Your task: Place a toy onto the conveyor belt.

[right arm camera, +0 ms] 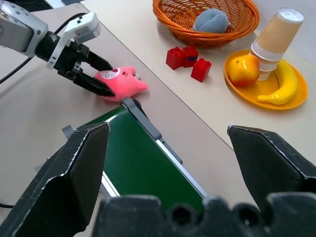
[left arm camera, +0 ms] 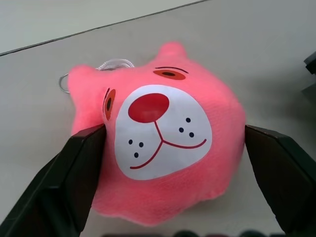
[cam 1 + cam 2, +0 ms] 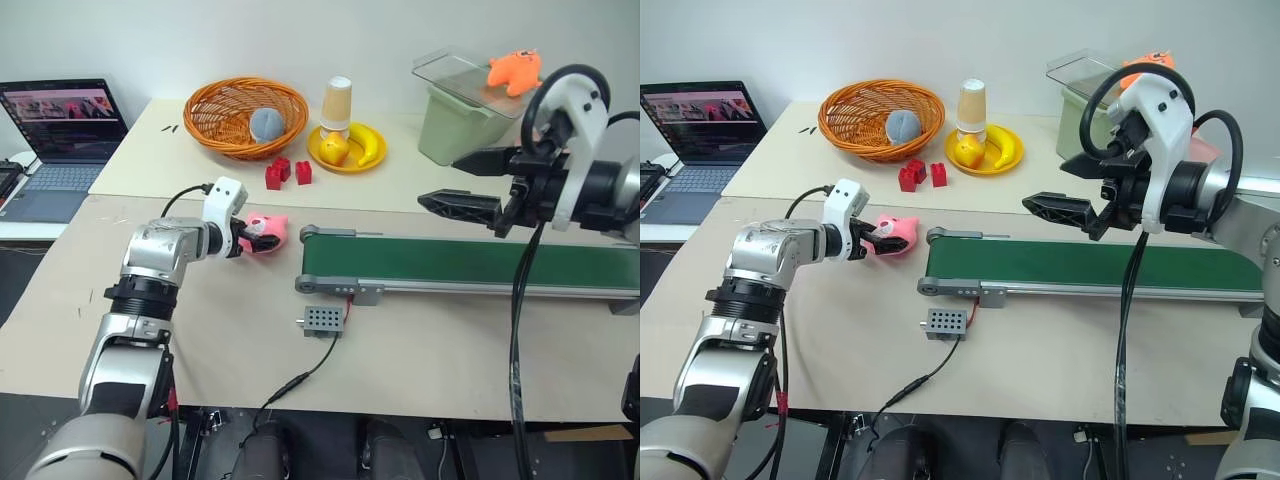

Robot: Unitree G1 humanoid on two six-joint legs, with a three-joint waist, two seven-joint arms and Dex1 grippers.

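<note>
While the pink toy (image 3: 268,232) lies on the table (image 3: 200,330) just off the green conveyor belt's (image 3: 470,265) nine o'clock end, the left gripper (image 3: 258,241) brackets it with fingers spread, one touching its side. The right gripper (image 3: 445,180) hovers above the belt, fingers wide and empty.

Beige table with belt and toys

The table (image 3: 200,330) carries the conveyor belt (image 3: 470,263), its grey perforated box (image 3: 321,320), a pink plush toy (image 3: 268,230), red blocks (image 3: 288,172), an orange basket (image 3: 246,116), a yellow plate (image 3: 347,147), a green bin (image 3: 455,125).
</note>
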